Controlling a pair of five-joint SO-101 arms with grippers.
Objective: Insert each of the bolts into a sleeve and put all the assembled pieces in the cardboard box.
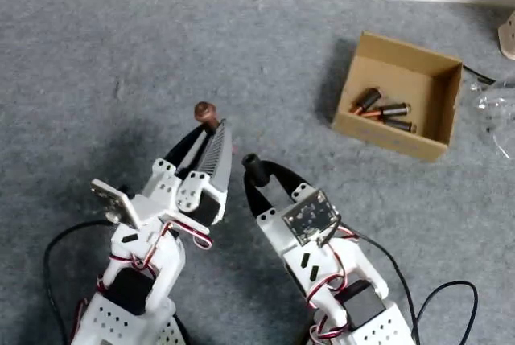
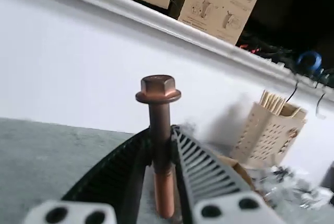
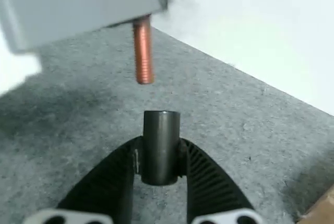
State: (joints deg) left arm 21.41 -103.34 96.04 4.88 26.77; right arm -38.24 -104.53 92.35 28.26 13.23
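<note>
My left gripper (image 1: 209,129) is shut on a copper bolt (image 1: 204,112), held upright with its hex head on top; the left wrist view has the bolt (image 2: 159,140) pinched between the black jaws. To its right, my right gripper (image 1: 253,170) is shut on a dark sleeve (image 1: 253,166), upright with its open end up. From the right wrist, the sleeve (image 3: 160,145) stands in the jaws and the bolt's threaded end (image 3: 143,51) hangs above and a little beyond it, apart from it. The cardboard box (image 1: 438,80) at the right holds three assembled pieces (image 1: 385,110).
Grey carpet covers the table. Clear plastic (image 1: 492,108) and a cable lie right of the box at the table's edge. A white wall runs along the back. A beige holder with sticks (image 2: 269,127) shows beyond the left gripper.
</note>
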